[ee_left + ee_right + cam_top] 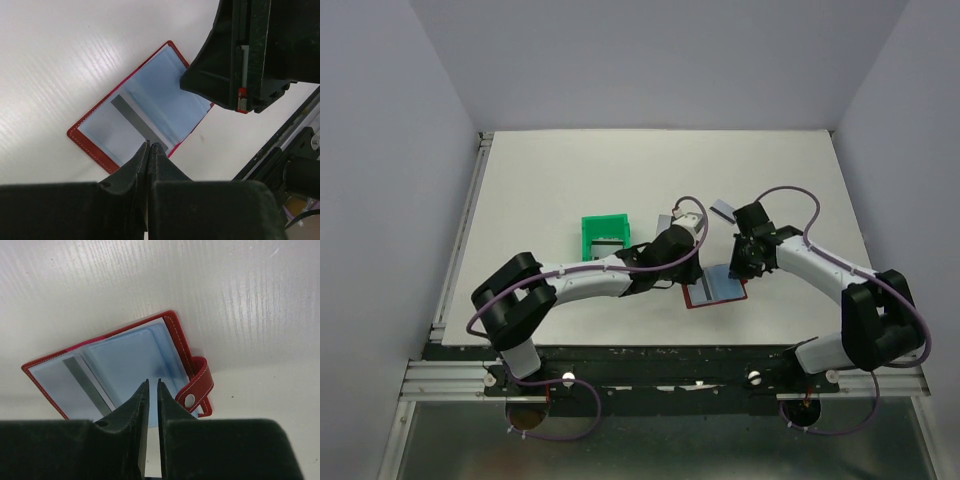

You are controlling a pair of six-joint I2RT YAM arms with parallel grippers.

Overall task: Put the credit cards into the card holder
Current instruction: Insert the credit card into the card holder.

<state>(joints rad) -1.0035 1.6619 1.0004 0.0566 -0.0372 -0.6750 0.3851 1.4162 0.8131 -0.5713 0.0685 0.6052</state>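
Observation:
The card holder (165, 95) lies open on the table, red outside and light blue inside, its snap strap (197, 385) curled at one side. One credit card (132, 116) with a dark stripe lies in the holder's middle. My left gripper (151, 145) is shut, its tips at the holder's near edge over the end of that card. My right gripper (152, 381) hovers over the other blue leaf with only a narrow slit between its jaws, and I see nothing in that slit. Another card (723, 210) lies loose on the table behind the right gripper (738, 268).
A green plastic tray (588, 228) stands left of the left wrist, with grey cards inside. A further grey card (665, 221) lies by that wrist. The two arms meet over the holder (715, 292), near the table's front edge.

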